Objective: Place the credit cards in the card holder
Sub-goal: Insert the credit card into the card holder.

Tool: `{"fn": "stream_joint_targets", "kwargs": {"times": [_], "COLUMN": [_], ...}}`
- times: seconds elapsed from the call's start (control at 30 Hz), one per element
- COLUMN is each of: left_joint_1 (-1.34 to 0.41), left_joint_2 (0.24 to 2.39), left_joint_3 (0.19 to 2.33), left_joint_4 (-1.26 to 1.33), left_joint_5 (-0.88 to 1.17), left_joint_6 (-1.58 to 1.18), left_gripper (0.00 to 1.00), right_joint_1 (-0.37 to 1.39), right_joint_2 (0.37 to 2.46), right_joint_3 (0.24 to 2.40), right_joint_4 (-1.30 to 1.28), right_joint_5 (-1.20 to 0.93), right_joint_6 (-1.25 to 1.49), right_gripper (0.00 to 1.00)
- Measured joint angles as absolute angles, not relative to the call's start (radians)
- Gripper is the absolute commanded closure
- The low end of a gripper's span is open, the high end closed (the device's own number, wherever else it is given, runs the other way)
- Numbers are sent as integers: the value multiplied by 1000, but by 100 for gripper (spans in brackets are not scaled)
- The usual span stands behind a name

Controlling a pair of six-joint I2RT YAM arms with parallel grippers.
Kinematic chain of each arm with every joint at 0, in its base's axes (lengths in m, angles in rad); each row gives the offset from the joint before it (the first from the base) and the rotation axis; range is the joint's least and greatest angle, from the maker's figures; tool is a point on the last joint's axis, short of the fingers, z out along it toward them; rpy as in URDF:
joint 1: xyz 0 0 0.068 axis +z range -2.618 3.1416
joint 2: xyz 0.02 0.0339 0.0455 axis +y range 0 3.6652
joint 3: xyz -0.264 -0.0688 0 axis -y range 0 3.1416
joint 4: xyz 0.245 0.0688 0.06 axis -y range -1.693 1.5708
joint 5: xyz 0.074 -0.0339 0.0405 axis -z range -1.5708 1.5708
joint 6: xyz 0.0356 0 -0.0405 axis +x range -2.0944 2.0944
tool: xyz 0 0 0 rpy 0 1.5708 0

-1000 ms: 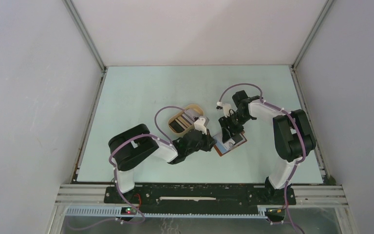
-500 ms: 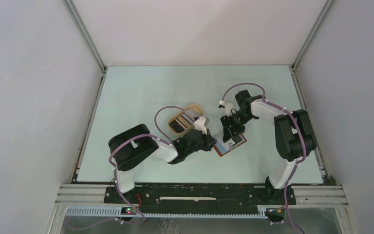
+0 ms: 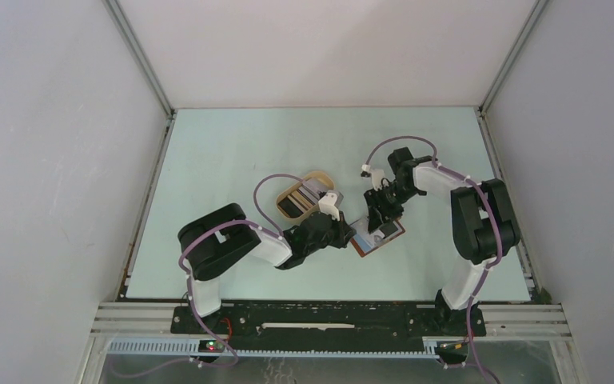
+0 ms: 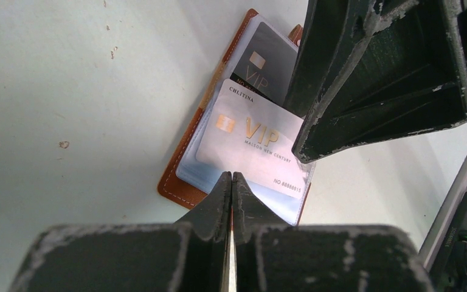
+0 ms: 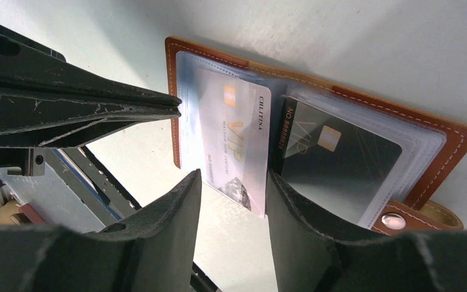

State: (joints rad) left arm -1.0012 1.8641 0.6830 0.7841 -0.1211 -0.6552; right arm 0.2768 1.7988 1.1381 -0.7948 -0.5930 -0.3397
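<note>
right end effector [image 5: 234, 182]: i'm gripping the white card [image 5: 237, 140] across its width, over the open card holder [image 5: 438, 131] lying mid-frame on the desk [image 5: 340, 48], a black card [image 5: 334, 164] sitting in its right sleeve. my left end effector [image 4: 231, 182] is clenched, empty, at the holder's left edge.

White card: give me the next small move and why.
Probably push the white card deeper into the holder: its end sticks out between the right gripper's fingers, and the shut left gripper sits at the holder's edge.

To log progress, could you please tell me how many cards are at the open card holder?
2: a silver card at the right claw, a black card sleeved in the card holder beside it. Others may hide beneath.
</note>
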Motion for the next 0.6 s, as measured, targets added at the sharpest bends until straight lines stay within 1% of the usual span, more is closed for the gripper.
{"fn": "stream_joint_targets", "kwargs": {"times": [0.27, 0.6], "left_joint_1": [-1001, -1001], "left_joint_2": [1864, 1824], "left_joint_3": [683, 649], "left_joint_4": [784, 791], "left_joint_5": [-128, -130], "left_joint_6": [-655, -655], "left_gripper": [96, 96], "right_joint_1": [303, 339], "right_joint_2": [1810, 1824], "right_joint_3": [1138, 1138], "right_joint_4": [-802, -804], "right_joint_5": [-596, -579], "right_joint_6": [-343, -352], "right_gripper": [56, 56]}}
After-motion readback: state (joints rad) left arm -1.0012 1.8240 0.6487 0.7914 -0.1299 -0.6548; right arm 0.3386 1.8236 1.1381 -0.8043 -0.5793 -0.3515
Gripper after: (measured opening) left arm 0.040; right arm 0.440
